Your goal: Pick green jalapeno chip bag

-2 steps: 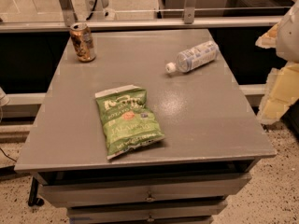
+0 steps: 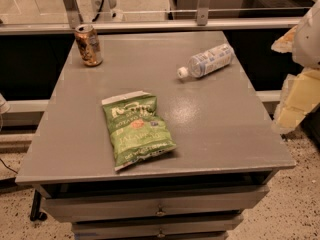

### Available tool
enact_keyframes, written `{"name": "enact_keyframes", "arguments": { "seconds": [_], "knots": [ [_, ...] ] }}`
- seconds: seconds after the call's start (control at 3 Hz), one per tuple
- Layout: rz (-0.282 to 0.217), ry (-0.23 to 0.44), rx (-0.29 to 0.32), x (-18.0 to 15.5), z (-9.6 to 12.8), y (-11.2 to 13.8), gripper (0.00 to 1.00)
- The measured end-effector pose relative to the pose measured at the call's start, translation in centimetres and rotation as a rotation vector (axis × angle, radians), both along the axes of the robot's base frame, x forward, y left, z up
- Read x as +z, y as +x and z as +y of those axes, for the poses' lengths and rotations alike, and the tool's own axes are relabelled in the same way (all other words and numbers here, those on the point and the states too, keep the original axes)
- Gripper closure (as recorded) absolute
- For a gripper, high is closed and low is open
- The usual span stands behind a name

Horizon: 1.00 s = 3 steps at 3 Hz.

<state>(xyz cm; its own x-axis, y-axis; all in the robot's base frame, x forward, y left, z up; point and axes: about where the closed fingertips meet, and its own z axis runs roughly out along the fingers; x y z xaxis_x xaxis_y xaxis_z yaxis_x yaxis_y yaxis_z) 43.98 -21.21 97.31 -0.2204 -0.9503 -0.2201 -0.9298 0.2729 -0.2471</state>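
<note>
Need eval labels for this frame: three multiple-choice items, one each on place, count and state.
1. Where does the green jalapeno chip bag lie on the table?
A) back right corner
B) near the front edge, left of centre
C) against the can

2. How many things are on the tabletop?
A) one
B) five
C) three

3. How is the water bottle posed?
A) lying on its side
B) upright
C) standing on its cap

Answers:
1 B: the bag lies flat towards the front, apart from everything else.
2 C: bag, can and bottle.
3 A: it lies at the back right, cap pointing left.

The gripper is beyond the table's right edge, apart from all three.
</note>
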Motion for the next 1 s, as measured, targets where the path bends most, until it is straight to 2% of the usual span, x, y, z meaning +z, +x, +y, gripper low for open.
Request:
{"name": "enact_keyframes", "arguments": {
  "seconds": [0.33, 0.67, 1.0],
  "knots": [
    [0.033, 0.113, -0.02, -2.0, 2.5, 0.9, 0.0],
    [0.116, 0.333, -0.032, -4.3, 8.3, 1.2, 0.0],
    [0.189, 0.531, -0.012, -5.3, 14.4, 0.4, 0.0]
  ]
}}
